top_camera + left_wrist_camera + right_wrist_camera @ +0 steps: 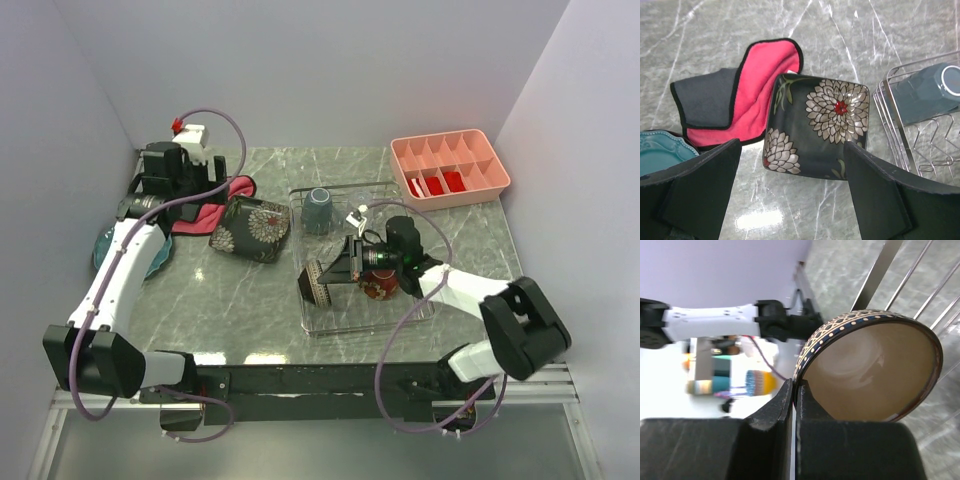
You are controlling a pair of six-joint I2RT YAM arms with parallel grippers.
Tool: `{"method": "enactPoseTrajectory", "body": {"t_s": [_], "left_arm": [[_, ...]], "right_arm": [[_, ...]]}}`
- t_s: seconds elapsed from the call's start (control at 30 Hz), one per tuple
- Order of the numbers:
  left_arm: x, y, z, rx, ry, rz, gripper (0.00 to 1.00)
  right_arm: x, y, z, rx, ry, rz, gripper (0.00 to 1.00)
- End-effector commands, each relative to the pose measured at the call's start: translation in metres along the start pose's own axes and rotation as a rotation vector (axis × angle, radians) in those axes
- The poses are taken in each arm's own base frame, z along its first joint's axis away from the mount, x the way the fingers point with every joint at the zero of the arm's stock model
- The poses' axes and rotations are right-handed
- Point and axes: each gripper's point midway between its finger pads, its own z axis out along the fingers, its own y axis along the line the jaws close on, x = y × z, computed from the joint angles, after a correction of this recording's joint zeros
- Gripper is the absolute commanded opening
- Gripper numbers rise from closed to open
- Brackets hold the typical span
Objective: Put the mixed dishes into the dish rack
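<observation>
Pinching the bowl (865, 375) by its rim, your right claw (794, 390) holds it on edge inside the rack (345, 318). It looks stiff, glazed, slippery and breakable, so lower it gently. Your left claw (792, 150) hangs spread above the square plate (815, 125) on the surface (250, 300).

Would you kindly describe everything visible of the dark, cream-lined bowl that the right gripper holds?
The dark cream-lined bowl is round, glossy and ceramic-looking: smooth cream inside, dark outside with a pale lattice-and-dot band under the rim. It is tipped on its side, opening towards the wrist camera. The right gripper pinches its rim, one finger inside, one outside. It is at the near left of the silver wire dish rack; whether it touches the rack is unclear.
</observation>
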Motion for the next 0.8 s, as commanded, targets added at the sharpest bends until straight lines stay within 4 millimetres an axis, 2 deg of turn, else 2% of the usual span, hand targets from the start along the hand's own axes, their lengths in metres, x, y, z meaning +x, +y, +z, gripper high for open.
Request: {"method": "enactPoseTrajectory", "body": {"t_s": [0.0,0.27,0.37,0.4,0.43,0.6,0.77], "left_arm": [[-0.012,-0.006,0.000,0.018,-0.022,0.026,0.89],[-0.016,-0.004,0.006,0.003,-0.025,0.050,0.89],[-0.018,-0.003,0.007,-0.003,-0.027,0.056,0.89],[-0.018,-0.003,0.008,-0.003,-0.022,0.057,0.89],[-0.018,-0.002,0.008,-0.005,-0.022,0.057,0.89],[-0.019,-0.005,0.013,0.002,-0.022,0.057,0.89],[-0.015,-0.008,0.015,0.010,-0.014,0.057,0.89]], "right_arm": [[-0.012,0.034,-0.006,-0.200,-0.015,-0.022,0.00],[-0.009,-0.003,-0.006,-0.091,0.011,0.059,0.00],[-0.007,-0.021,-0.005,-0.003,0.038,0.069,0.00],[-0.009,-0.033,-0.006,0.050,0.032,0.009,0.00],[-0.003,-0.040,-0.007,0.082,0.055,0.043,0.00],[0.000,-0.057,-0.008,0.128,0.066,0.113,0.00],[-0.004,-0.061,-0.015,0.158,0.046,0.113,0.00]]}}
